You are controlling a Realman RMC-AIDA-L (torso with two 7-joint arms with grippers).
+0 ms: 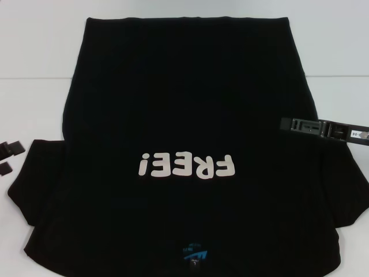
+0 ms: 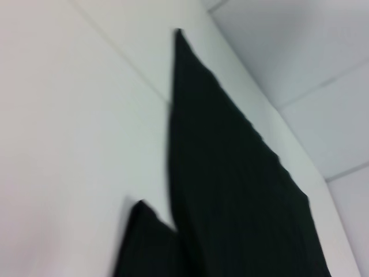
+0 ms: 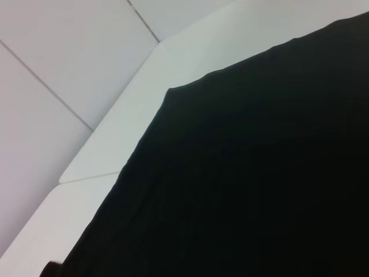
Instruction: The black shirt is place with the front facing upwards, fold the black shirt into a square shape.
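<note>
The black shirt [image 1: 184, 109] lies flat and front up on the white table [image 1: 34, 63]. Its "FREE!" lettering [image 1: 187, 166] and blue neck label [image 1: 195, 254] are towards me, and the hem is at the far side. My left gripper [image 1: 8, 158] is open at the view's left edge, just beside the left sleeve [image 1: 40, 173]. My right gripper [image 1: 288, 124] reaches in from the right, over the shirt's right side near the sleeve. The shirt also shows in the left wrist view [image 2: 230, 190] and the right wrist view [image 3: 248, 184].
The white table has seams between its panels [image 1: 34, 78]. Bare table shows to the left, right [image 1: 340, 63] and beyond the shirt. The shirt's near edge runs out of the head view at the bottom.
</note>
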